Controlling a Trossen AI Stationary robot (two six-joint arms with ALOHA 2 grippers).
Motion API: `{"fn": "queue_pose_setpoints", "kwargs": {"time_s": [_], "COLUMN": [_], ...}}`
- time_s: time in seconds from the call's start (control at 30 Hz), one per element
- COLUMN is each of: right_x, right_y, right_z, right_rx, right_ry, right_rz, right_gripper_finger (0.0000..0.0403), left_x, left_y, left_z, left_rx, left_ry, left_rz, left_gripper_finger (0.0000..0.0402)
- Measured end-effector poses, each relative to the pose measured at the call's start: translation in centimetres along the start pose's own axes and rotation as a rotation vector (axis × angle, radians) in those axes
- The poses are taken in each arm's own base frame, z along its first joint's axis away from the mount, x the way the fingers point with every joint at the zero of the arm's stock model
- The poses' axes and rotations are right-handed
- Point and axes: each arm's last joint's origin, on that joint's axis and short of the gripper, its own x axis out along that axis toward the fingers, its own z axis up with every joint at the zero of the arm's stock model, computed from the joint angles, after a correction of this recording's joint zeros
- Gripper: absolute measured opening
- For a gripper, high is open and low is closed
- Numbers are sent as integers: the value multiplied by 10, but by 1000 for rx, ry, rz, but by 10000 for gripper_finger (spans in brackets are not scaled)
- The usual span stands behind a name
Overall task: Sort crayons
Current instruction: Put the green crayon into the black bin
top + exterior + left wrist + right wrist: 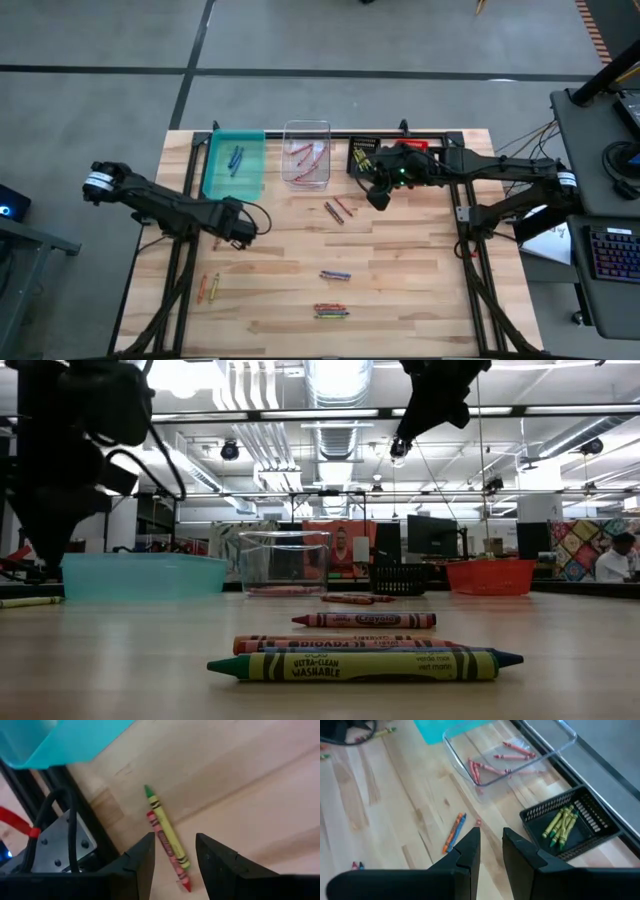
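Note:
Crayons lie loose on the wooden table: an orange and blue pair (pixel 335 210) mid-table, one (pixel 335 275) nearer, a bunch (pixel 331 312) near the front edge, and a yellow-green and red pair (pixel 208 288) at the front left. My left gripper (pixel 240 225) is open and empty above the table's left part. In its wrist view the fingers (pixel 175 855) stand over the yellow-green crayon (pixel 165 830) and the red crayon (pixel 172 862), apart from them. My right gripper (pixel 378 195) is slightly open and empty, raised in front of the black basket (pixel 364 160).
Along the far edge stand a teal bin (pixel 235 162) with blue crayons, a clear bin (pixel 306 153) with red crayons (pixel 505 757), and the black basket (pixel 570 827) with yellow-green crayons. A red bin (pixel 490 576) sits farther right, under my right arm.

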Motion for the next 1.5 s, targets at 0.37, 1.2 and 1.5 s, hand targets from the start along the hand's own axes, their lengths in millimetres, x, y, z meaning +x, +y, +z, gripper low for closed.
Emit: {"fn": "queue_pose_setpoints", "kwargs": {"time_s": [0.37,1.2,1.5], "right_x": [0,1,1], "right_y": [1,1,1], "right_z": [3,2,2], "right_rx": [6,-33,-34], "right_ry": [-30,-23,-23], "right_rz": [9,7,7], "right_gripper_finger": [72,73,73], "left_x": [5,37,52], "left_y": [1,-25,-33], "left_z": [1,5,3], "left_rx": [-102,-146,-134], "left_ry": [-86,-51,-4], "left_rz": [30,186,265], "left_gripper_finger": [125,125,125]}}
